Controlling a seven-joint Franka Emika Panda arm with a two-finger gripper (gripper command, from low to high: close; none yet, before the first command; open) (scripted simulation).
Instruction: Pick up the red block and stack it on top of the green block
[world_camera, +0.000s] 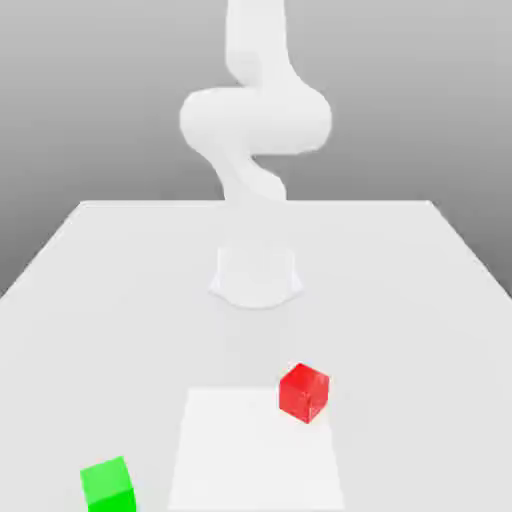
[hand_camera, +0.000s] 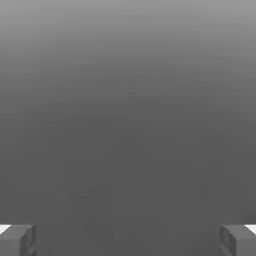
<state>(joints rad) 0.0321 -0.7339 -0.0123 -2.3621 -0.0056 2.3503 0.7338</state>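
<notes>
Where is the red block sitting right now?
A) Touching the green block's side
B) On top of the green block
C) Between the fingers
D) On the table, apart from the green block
D: the red block rests on the table, well apart from the green block, which lies toward the exterior view's left.

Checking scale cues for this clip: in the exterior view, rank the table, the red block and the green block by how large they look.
1. The table, by far the largest.
2-3. The red block and the green block look about alike; the green one sits nearer the camera, so I won't rank them.
</notes>
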